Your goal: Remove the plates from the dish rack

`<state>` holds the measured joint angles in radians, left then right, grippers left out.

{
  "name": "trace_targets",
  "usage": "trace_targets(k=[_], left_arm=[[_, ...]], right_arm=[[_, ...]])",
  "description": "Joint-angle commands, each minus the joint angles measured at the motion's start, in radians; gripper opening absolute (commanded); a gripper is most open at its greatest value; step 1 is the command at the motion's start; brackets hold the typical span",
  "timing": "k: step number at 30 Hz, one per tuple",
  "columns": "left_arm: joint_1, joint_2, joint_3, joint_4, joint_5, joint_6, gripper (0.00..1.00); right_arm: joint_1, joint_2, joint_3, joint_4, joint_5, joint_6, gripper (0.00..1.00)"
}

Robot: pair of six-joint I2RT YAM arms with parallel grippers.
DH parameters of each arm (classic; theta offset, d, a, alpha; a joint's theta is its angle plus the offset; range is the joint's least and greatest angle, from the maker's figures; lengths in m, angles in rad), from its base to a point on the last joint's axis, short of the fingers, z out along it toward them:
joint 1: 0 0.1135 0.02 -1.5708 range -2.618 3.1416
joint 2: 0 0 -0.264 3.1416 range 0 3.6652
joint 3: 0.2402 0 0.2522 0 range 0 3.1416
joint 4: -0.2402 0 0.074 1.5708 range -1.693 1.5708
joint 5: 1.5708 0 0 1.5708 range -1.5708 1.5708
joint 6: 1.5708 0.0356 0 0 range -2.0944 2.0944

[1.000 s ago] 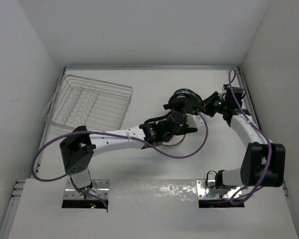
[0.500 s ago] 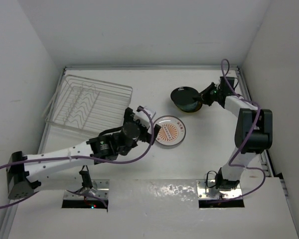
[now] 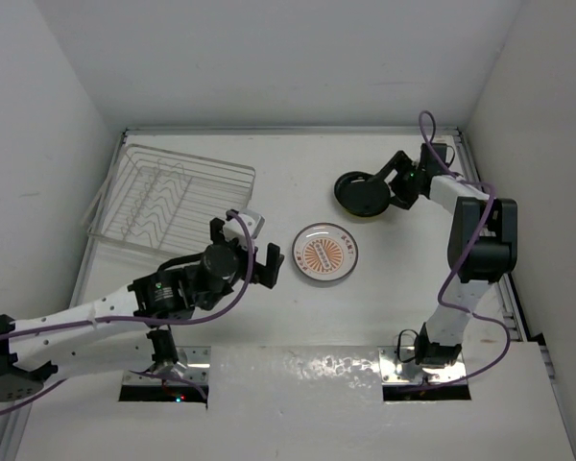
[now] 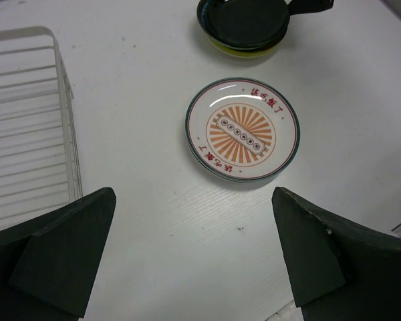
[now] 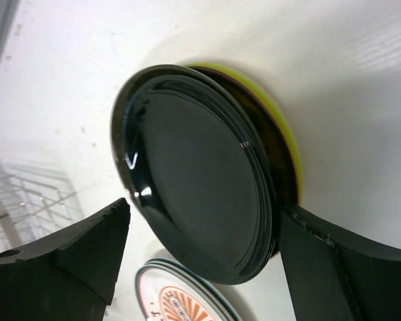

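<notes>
The dish rack [image 3: 168, 197] stands at the back left, and no plate shows among its wires [image 4: 27, 134]. A black plate [image 3: 362, 192] lies on a stack with a lime green plate [image 5: 285, 144] at the bottom. My right gripper [image 3: 386, 184] is open, one finger on either side of the black plate [image 5: 194, 180], with its right finger close to the rim. The white plate with the orange centre [image 3: 325, 253] lies flat on the table. My left gripper [image 3: 254, 243] is open and empty, just near and left of that plate [image 4: 242, 129].
White walls close in the table on the left, back and right. The rack's near right corner [image 4: 67, 100] lies close to my left gripper's left finger [image 4: 60, 254]. Purple cables trail along both arms.
My right gripper has opened and let go of the black plate, which now rests on the stack. My left arm has drawn back towards the near left, away from the orange-centred plate.
</notes>
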<state>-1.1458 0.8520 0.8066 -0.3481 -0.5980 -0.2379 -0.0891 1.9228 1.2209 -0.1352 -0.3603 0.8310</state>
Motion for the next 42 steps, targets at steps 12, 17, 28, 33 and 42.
trace_targets(k=[12, 17, 28, 33, 42], left_arm=[[-0.002, -0.061, 0.003, -0.066, 0.009, -0.061, 1.0], [-0.003, -0.074, -0.003, -0.066, 0.007, -0.064, 1.0], [-0.003, -0.067, -0.003, -0.124, -0.112, -0.144, 1.0], [0.033, 0.064, 0.045, -0.241, -0.296, -0.34, 1.0], [0.446, 0.188, 0.078, -0.072, -0.04, -0.339, 1.0]], right_arm=[[0.046, 0.047, 0.152, -0.162, 0.083, -0.084, 0.9], [0.069, 0.025, 0.152, -0.194, 0.164, -0.078, 0.91], [0.158, 0.004, 0.272, -0.406, 0.451, -0.202, 0.99], [0.183, -0.012, 0.327, -0.461, 0.518, -0.237, 0.99], [0.239, -0.386, 0.097, -0.374, 0.558, -0.357, 0.99]])
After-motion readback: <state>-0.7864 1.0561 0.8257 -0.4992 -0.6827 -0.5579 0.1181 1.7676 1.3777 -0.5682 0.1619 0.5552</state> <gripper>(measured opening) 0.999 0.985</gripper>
